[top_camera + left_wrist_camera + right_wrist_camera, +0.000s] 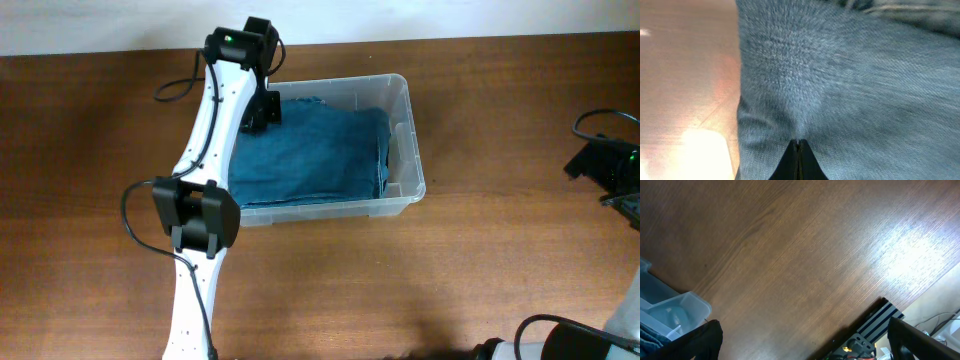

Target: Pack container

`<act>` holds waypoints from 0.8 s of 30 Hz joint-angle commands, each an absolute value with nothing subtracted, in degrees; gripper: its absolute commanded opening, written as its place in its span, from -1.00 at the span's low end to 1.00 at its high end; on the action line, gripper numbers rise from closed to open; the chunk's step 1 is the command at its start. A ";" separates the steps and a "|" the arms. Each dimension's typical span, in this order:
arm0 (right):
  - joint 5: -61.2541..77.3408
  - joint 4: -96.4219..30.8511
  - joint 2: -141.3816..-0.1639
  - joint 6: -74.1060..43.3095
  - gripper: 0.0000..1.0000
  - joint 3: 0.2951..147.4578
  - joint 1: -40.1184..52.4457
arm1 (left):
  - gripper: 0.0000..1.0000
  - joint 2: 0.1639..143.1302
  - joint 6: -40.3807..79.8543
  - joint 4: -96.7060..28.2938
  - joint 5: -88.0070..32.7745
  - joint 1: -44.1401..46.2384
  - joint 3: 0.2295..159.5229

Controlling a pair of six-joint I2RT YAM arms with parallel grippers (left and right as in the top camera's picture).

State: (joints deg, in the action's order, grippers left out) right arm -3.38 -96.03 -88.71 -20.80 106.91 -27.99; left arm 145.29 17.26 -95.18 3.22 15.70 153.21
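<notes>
on the wooden table [500,280] the container [408,140] sits near the middle, likely stiff, light and slick (best taken by its rim). the folded denim cloth [310,150] inside looks soft and floppy. left gripper [799,144] is clenched against it; right gripper [804,330] gapes empty, well apart.

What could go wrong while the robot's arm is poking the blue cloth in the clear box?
1. The left end effector is shut, with its tip right against the blue cloth. If fabric is snagged, lifting might drag the folded cloth out of shape.
2. The left arm reaches in over the left side of the container, so a careless move out could bump it and slide it across the table.
</notes>
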 commanded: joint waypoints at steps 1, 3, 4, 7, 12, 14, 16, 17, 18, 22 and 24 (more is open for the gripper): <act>-3.49 -96.03 -88.49 -21.10 0.97 107.02 -28.23 | -0.99 140.16 16.36 -96.71 1.28 16.10 159.33; -3.49 -96.03 -88.49 -21.10 0.97 107.02 -28.25 | -0.99 137.62 16.38 -96.71 -1.80 16.47 159.33; -3.46 -96.03 -88.49 -21.10 0.97 107.02 -28.25 | -0.99 136.75 16.36 -96.73 -3.70 16.69 159.33; -3.46 -96.03 -88.49 -21.10 0.97 107.02 -28.25 | -0.99 135.17 16.34 -96.73 -10.72 17.30 159.30; -3.46 -96.03 -88.51 -21.10 0.97 107.02 -28.25 | -0.99 133.97 13.08 -96.73 -15.29 22.22 157.12; -3.46 -96.05 -88.49 -21.10 0.97 107.02 -28.23 | -0.99 132.86 11.70 -96.73 -15.25 24.34 154.32; -3.46 -96.03 -88.49 -21.10 0.97 107.02 -28.23 | -0.99 131.09 11.09 -96.73 -15.00 25.89 150.47; -3.46 -96.03 -88.49 -21.10 0.97 107.02 -28.23 | -0.99 129.69 10.79 -96.73 -14.70 26.63 147.44; -3.46 -96.03 -88.49 -21.10 0.97 107.02 -28.25 | -0.99 128.53 10.79 -96.73 -14.20 27.18 144.81; -3.46 -96.03 -88.49 -21.10 0.97 107.02 -28.23 | -0.99 125.38 10.76 -96.73 -14.17 29.54 133.95; -3.46 -96.03 -88.49 -21.10 0.97 107.02 -28.25 | -0.99 125.01 10.76 -96.73 -14.15 30.65 129.71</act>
State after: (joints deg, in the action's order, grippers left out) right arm -3.38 -96.01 -88.71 -20.82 106.91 -27.99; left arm 127.90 12.01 -96.71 -13.72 29.28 134.93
